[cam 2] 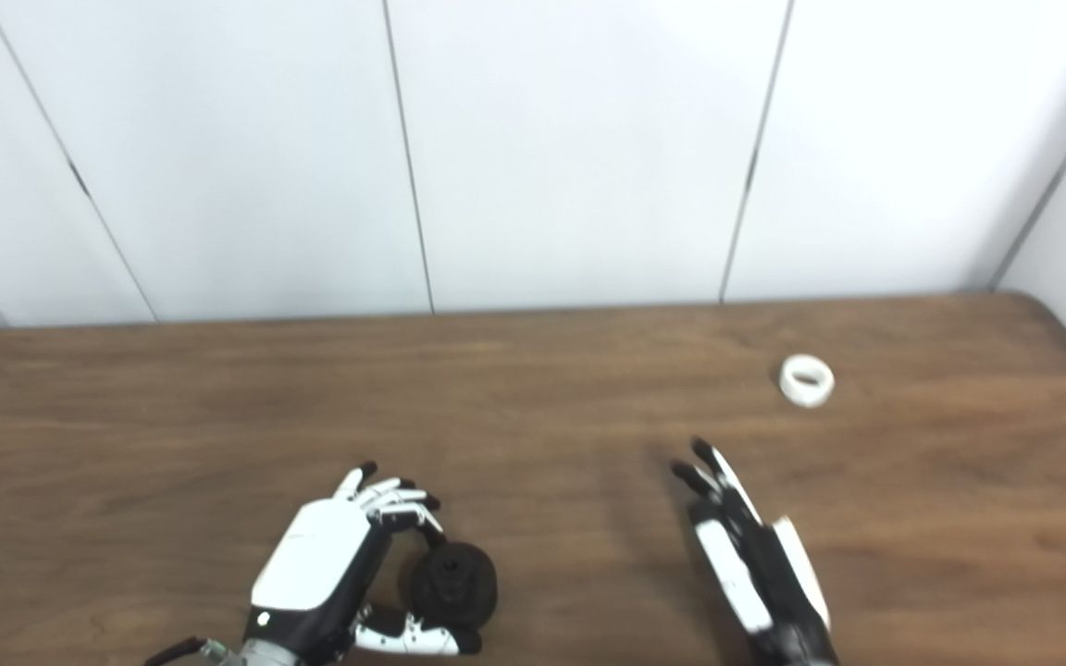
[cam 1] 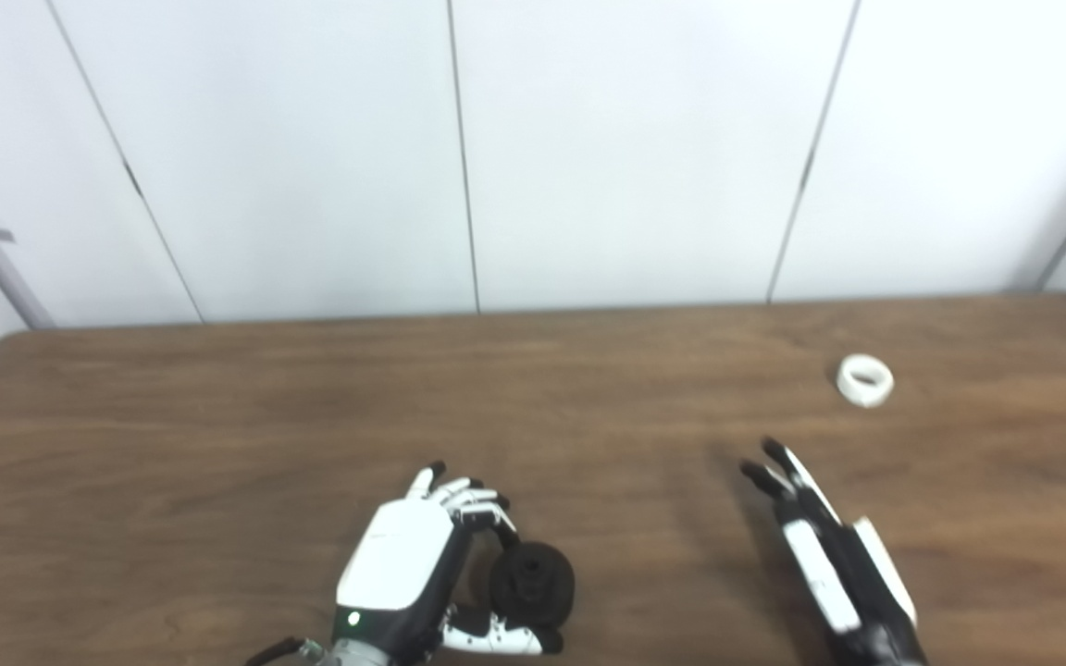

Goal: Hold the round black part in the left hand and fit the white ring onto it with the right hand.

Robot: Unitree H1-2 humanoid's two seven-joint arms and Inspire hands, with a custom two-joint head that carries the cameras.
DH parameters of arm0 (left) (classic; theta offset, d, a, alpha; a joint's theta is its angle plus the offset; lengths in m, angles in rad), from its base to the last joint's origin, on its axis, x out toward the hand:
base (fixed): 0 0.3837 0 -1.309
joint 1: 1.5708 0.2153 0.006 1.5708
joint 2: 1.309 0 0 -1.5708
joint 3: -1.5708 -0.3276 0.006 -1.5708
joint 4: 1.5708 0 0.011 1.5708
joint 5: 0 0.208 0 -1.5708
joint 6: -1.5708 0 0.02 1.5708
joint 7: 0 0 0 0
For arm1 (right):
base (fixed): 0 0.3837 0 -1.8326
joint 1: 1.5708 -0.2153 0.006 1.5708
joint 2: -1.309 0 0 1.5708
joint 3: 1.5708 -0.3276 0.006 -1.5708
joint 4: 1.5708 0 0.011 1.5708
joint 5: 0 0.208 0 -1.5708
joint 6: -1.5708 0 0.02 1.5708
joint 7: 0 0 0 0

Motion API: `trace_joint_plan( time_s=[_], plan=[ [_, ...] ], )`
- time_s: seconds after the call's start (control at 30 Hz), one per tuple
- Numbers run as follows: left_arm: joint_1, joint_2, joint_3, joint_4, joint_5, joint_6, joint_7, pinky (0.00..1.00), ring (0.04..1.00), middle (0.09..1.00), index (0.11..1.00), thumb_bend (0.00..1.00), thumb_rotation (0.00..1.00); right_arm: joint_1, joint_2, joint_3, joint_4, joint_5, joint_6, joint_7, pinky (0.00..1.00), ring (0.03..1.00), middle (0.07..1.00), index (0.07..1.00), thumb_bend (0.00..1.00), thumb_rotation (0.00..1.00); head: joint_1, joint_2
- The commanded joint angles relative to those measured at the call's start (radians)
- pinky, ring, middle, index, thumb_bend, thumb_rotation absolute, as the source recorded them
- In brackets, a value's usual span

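My left hand [cam 1: 403, 564] sits at the near edge of the brown wooden worktop [cam 1: 218, 416], a little left of the middle, its white back turned up and toward the left. Its fingers [cam 1: 473, 499] curl over the far side of the round black part [cam 1: 533, 583] and the thumb runs along the near side, so the part sits in the cup between them; I am grasping it, though how firmly I cannot tell. The part stands on edge, its flat face turned up toward my head, and its lower rim looks to be at the worktop surface. Further right, well apart from the part, my right hand [cam 1: 820, 546] lies low over the worktop, edge-on, the fingers straight and pointing to the far left. It is released and holds nothing. The white ring [cam 1: 864, 380] lies by itself on the worktop at the far right, beyond my right hand's fingertips and a little to their right, with bare wood between them. Its opening faces up. Behind the worktop's far edge stands a plain white panelled wall [cam 1: 635, 148].
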Motion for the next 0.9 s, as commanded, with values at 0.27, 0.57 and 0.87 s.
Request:
trace_joint_plan(
  time_s=[0.27,0.57,0.87],
  plan=[
    [0.055,-0.006,0.001,0.011,0.021,-0.065,0.035,1.00,0.869,0.774,0.485,0.52,0.06,0.005,0.040,0.000,-0.088,0.005,0.049,-0.025,1.00,0.929,0.890,0.951,0.47,0.96,-0.020,0.046],
    [0.088,-0.018,0.015,0.045,0.020,-0.093,0.081,1.00,0.876,0.777,0.487,0.52,0.06,-0.018,0.003,-0.050,-0.128,0.012,0.105,-0.021,0.94,0.919,0.882,0.902,0.52,0.89,-0.021,0.059],
    [0.110,-0.027,0.013,0.070,0.036,-0.105,0.116,1.00,0.867,0.774,0.487,0.52,0.06,-0.108,-0.061,-0.115,-0.212,-0.100,0.228,-0.028,0.85,0.890,0.871,0.822,0.60,0.70,-0.037,0.070]
  ],
)
